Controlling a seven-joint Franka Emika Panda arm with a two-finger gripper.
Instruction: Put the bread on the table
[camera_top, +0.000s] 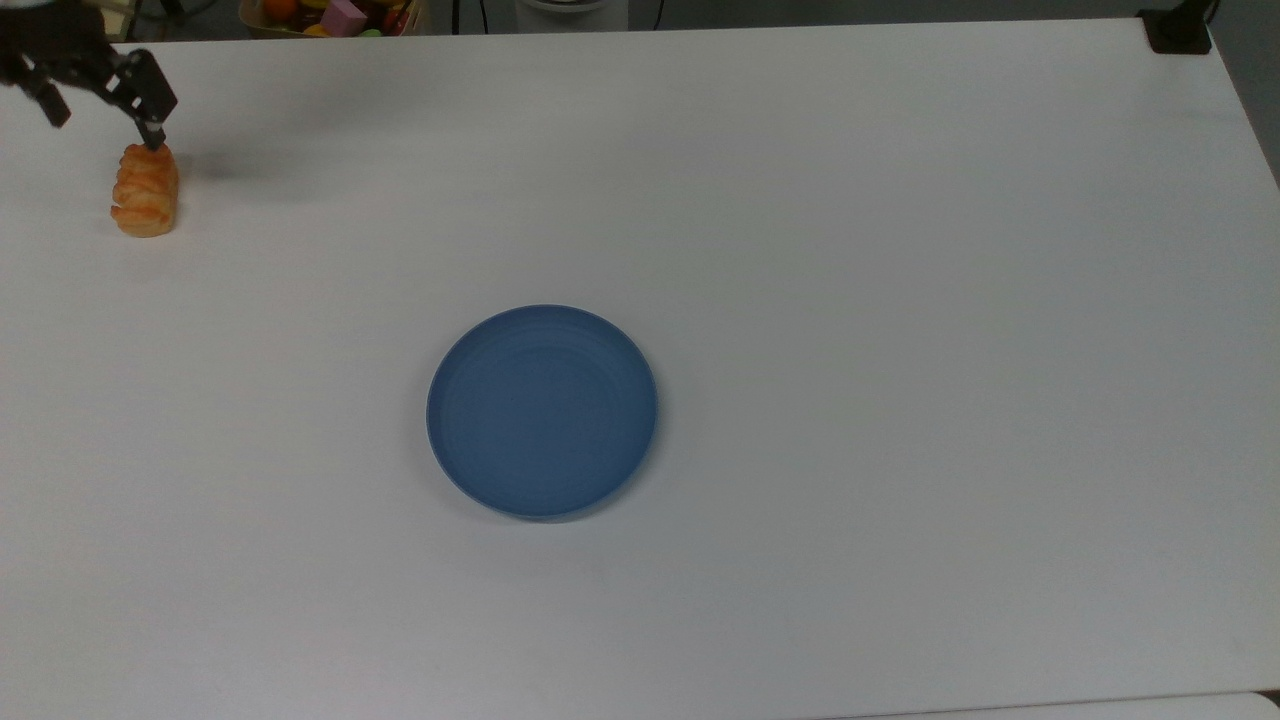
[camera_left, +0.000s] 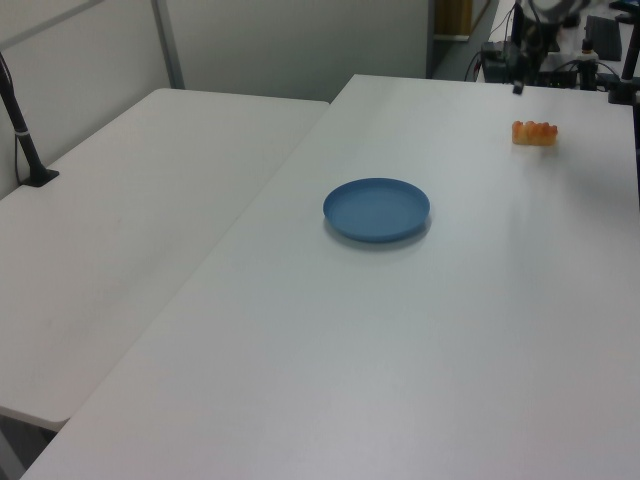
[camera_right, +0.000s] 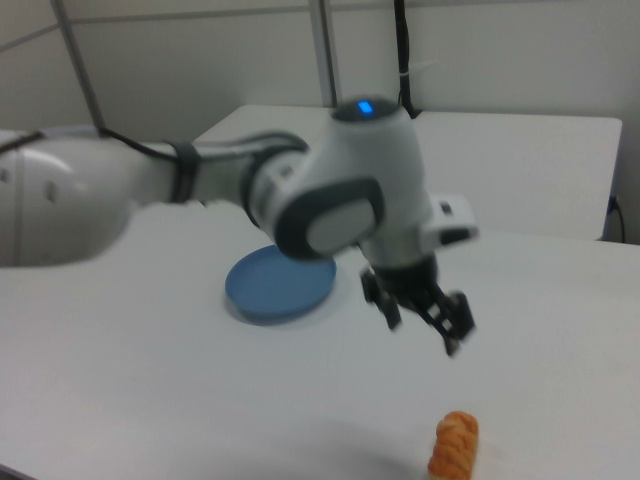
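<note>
The bread (camera_top: 146, 190), a golden-orange ridged roll, lies alone on the white table (camera_top: 900, 300) near the far left corner in the top view. It also shows at the far right in the left view (camera_left: 535, 132) and at the bottom of the right view (camera_right: 455, 445). My gripper (camera_top: 105, 125) hangs open just above and behind the bread, clear of it, with nothing between its fingers. In the right view the gripper (camera_right: 425, 330) is raised well above the roll, its jaws spread.
A round blue plate (camera_top: 542, 410) lies bare near the table's middle. A bin of colourful items (camera_top: 335, 15) sits past the far edge, and a black mount (camera_top: 1180, 30) at the top view's right corner. A second white table (camera_left: 130, 200) adjoins in the left view.
</note>
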